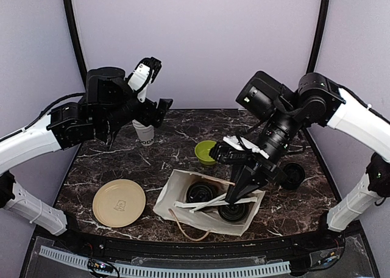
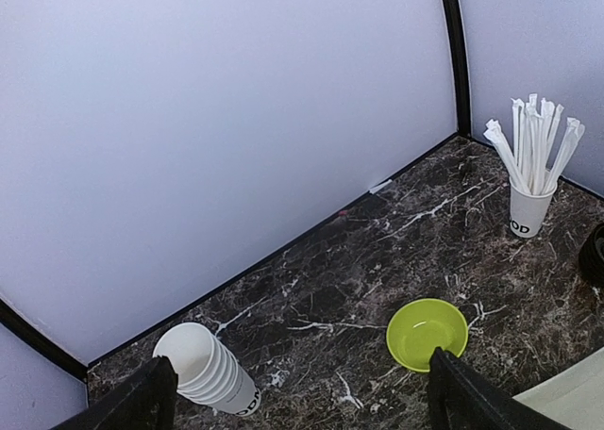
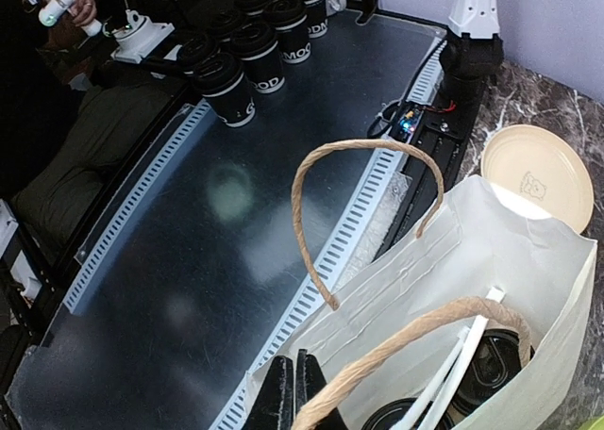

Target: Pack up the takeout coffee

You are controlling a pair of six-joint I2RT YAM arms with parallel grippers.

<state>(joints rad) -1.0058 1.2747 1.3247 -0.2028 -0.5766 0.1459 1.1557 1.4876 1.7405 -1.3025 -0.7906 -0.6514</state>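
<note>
2 lidded coffees (image 1: 200, 192) lie inside the bag (image 1: 172, 200). Right gripper (image 1: 234, 196) is closed at its rim, grasp unclear. Left gripper (image 2: 302, 362) hangs wide apart, empty.

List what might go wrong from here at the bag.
The right gripper sits at the paper bag's rim, jaws shut, beside a loose handle; pulling away might snag it and tip the lidded cups inside. Straws lie across the lids, so a dip of the arm could knock them out. The green bowl stands close behind the bag; a shove could hit it.
</note>
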